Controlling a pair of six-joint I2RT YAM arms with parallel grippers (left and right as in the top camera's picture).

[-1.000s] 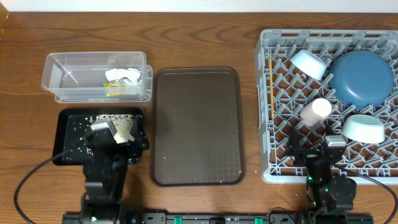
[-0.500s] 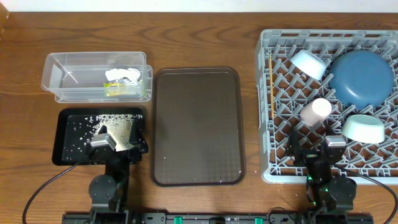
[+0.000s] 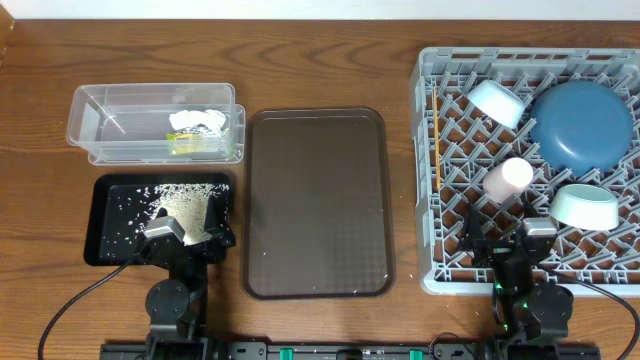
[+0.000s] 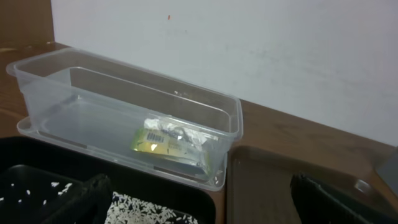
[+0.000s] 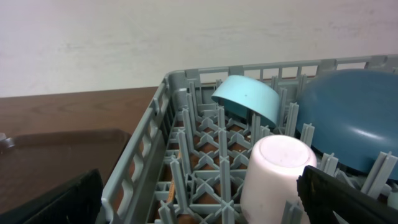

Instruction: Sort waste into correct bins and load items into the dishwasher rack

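Overhead: rice (image 3: 188,200) in black tray (image 3: 105,235), wrapper (image 3: 195,135) in clear tub (image 3: 110,125); brown tray (image 3: 318,200) sits between those and the rack (image 3: 520,58), which holds dish (image 3: 580,125), light-blue bowl (image 3: 497,103), mint bowl (image 3: 584,206), cup (image 3: 508,180), stick (image 3: 437,140). Left wrist: left tool (image 4: 211,205) spread, fingers (image 4: 84,199) cropped at frame bottom. Right wrist: right tool (image 5: 202,205) spread; cup hides part of dish.

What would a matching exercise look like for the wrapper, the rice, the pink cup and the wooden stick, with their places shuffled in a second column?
Things:
1. wrapper
2. rice
3. pink cup
4. wooden stick

Places:
A. in the black tray
B. in the clear tub
C. along the left edge of the rack
D. in the rack, left of the mint bowl

Pairs: 1-B, 2-A, 3-D, 4-C
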